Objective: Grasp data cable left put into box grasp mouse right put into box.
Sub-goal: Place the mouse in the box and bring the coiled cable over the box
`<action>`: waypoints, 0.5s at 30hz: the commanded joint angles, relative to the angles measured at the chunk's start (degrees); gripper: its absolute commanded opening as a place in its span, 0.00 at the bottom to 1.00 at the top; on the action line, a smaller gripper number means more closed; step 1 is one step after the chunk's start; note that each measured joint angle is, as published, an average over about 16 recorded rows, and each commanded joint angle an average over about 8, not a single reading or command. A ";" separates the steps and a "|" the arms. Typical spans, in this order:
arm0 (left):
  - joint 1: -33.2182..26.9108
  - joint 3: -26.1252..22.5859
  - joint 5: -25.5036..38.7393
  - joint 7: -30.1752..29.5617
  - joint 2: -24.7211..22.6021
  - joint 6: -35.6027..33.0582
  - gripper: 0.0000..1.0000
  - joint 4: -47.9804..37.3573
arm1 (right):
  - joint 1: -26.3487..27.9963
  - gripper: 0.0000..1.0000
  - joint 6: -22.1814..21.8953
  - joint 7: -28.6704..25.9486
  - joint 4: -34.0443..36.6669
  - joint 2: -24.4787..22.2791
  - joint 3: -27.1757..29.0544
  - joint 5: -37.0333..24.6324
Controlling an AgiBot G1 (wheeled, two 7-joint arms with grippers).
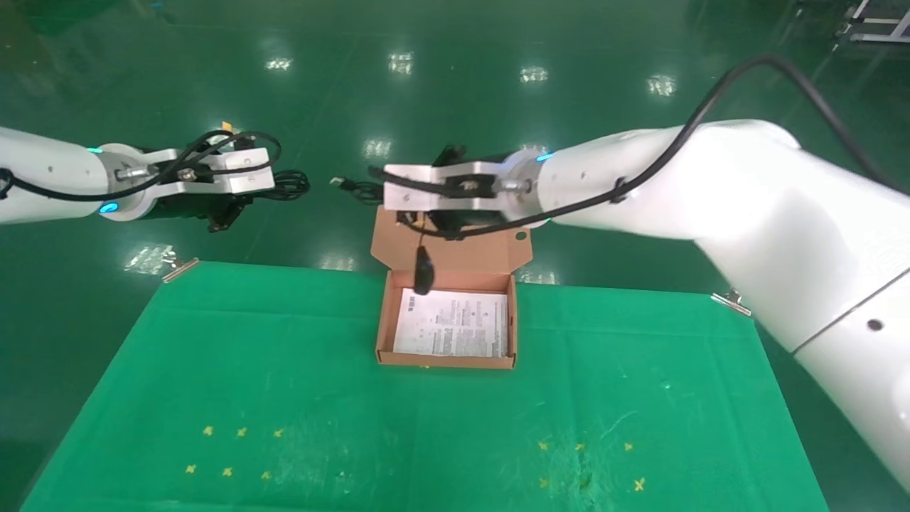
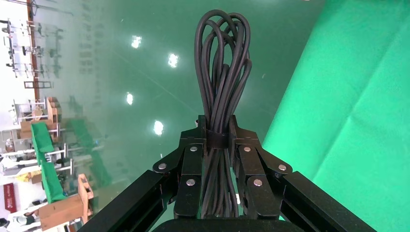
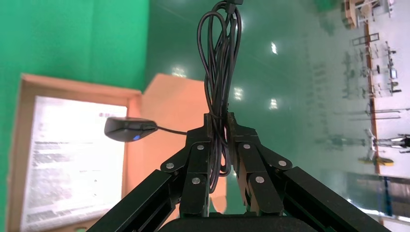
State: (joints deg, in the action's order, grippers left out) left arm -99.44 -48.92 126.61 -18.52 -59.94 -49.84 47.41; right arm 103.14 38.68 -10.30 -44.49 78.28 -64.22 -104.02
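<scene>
Mouse dangles by its cord over the open box, the right gripper clenched on the cord; the left gripper, raised beyond the table's far-left edge, clamps the data cable.

Green cloth with yellow cross marks, metal clips, glossy green floor

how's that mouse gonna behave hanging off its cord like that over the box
The mouse dangles below the right gripper, which pinches only its bundled cord, so it will likely swing as the arm moves. The cord looks thin and limp, giving little control of where the mouse lands in the box. It seems light, so slipping is probably unlikely.
</scene>
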 commanded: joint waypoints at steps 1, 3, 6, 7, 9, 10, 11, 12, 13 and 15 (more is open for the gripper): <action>0.23 -0.15 0.92 -1.41 0.25 -0.36 0.00 1.17 | -0.36 0.00 -0.48 -0.42 -0.62 0.12 -1.32 0.79; 0.44 -0.21 1.41 -2.21 0.45 -0.56 0.00 2.00 | -0.56 0.00 -1.33 -1.02 -1.01 0.21 -2.78 1.85; 0.70 -0.26 1.99 -3.18 0.70 -0.81 0.00 3.02 | -0.92 0.00 -2.64 -1.99 -1.38 0.30 -4.92 3.73; 0.77 -0.28 2.16 -3.45 0.77 -0.88 0.00 3.30 | -1.08 0.00 -3.08 -2.29 -1.42 0.32 -5.63 4.38; 0.90 -0.30 2.43 -3.90 0.89 -1.00 0.00 3.78 | -1.46 0.00 -3.86 -2.94 -1.25 0.32 -6.96 5.74; 0.95 -0.31 2.55 -4.09 0.94 -1.05 0.00 3.98 | -1.67 0.00 -4.22 -3.20 -1.08 0.31 -7.57 6.36; 1.00 -0.32 2.66 -4.27 0.98 -1.09 0.00 4.16 | -1.88 0.00 -4.57 -3.44 -0.82 0.29 -8.17 6.99; 1.04 -0.33 2.76 -4.43 1.02 -1.13 0.00 4.33 | -2.10 0.00 -4.89 -3.65 -0.49 0.26 -8.73 7.61; 1.08 -0.33 2.84 -4.57 1.06 -1.17 0.00 4.48 | -2.31 0.00 -5.19 -3.80 -0.07 0.22 -9.25 8.16; 1.14 -0.34 3.00 -4.81 1.12 -1.24 0.00 4.73 | -2.68 0.00 -5.66 -4.05 0.92 0.15 -10.20 9.21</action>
State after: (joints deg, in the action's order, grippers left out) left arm -98.32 -49.26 129.54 -23.24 -58.85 -51.05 52.04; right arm 100.55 33.26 -14.13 -43.26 78.46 -74.17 -95.05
